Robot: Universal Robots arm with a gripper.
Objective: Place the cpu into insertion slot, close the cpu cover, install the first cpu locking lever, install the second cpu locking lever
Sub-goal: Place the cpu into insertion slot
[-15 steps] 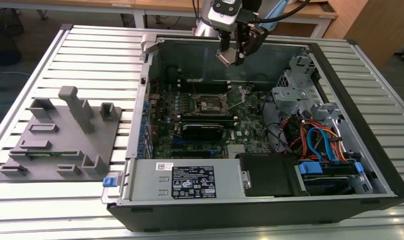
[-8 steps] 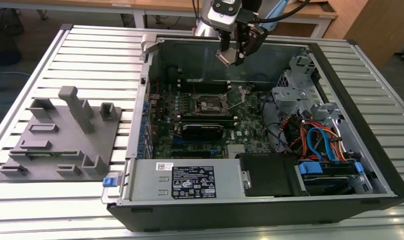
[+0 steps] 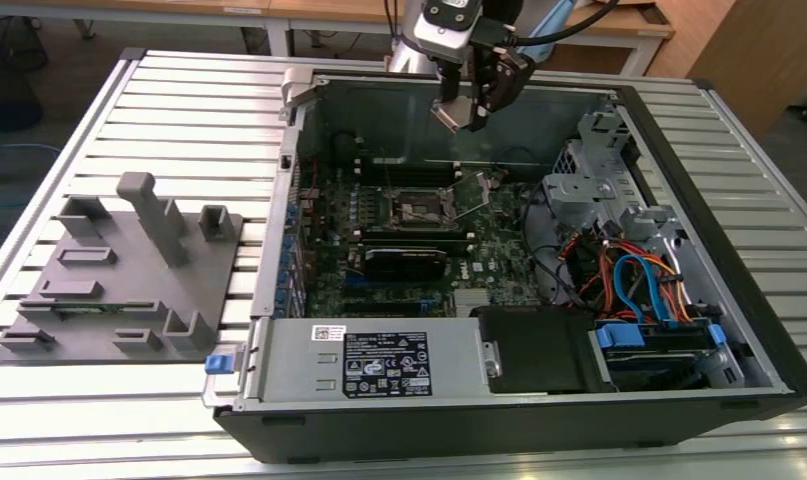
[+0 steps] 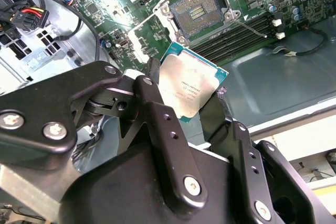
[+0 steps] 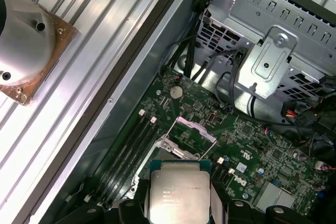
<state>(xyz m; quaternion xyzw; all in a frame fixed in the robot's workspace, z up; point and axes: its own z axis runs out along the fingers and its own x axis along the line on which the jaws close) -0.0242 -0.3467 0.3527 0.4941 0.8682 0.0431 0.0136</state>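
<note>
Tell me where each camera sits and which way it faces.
Exterior view: off the arm, high up, looking down into the open computer case on the slatted table; the gripper hangs above it.
First wrist view: on the arm, looking down past the cpu at the green board; the gripper clamps the chip's sides.
Second wrist view: on the arm, behind the gripper's black linkage, facing the insertion slot.
Both wrist views share the clamped cpu.
</note>
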